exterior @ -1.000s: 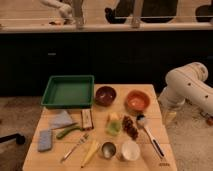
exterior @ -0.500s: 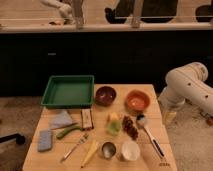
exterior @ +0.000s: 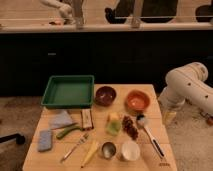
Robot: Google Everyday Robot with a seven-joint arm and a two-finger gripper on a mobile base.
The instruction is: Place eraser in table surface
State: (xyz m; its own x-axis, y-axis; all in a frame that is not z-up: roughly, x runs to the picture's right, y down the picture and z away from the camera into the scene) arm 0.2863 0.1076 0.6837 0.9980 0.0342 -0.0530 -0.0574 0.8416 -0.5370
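A: Status? Biggest things first.

B: Table surface [exterior: 54, 161] is crowded in the middle and bare at the front-left corner. The arm [exterior: 187, 86] is folded up off the right edge. Green tray [exterior: 67, 104] sits at back left with nothing in it. A dark bowl [exterior: 105, 95] and an orange bowl [exterior: 137, 100] are beside it in the back row.

A: Eraser?

B: The eraser [exterior: 87, 119] lies flat on the planks just in front of the tray's right front corner, with its long side running away from the camera. A pale blue cloth [exterior: 62, 120] is to its left and a yellow-green item [exterior: 114, 125] to its right. Both are close but apart from it.

A: Claw?

B: The gripper [exterior: 169, 116] hangs below the arm at the table's right edge, well apart from the eraser. Its fingers are spread wide and I see nothing between them.

A: So which step?

B: My read is that the reach hasn't started. No grasp yet.

A: Next move needs?

B: Cross the table leftward, high enough to clear the orange bowl and the spoon [exterior: 149, 134]. Turn the wrist so the fingers close across the eraser's short width. Come straight down, because the tray rim is right behind it. Then lift and set it on bare wood; front left looks freest.
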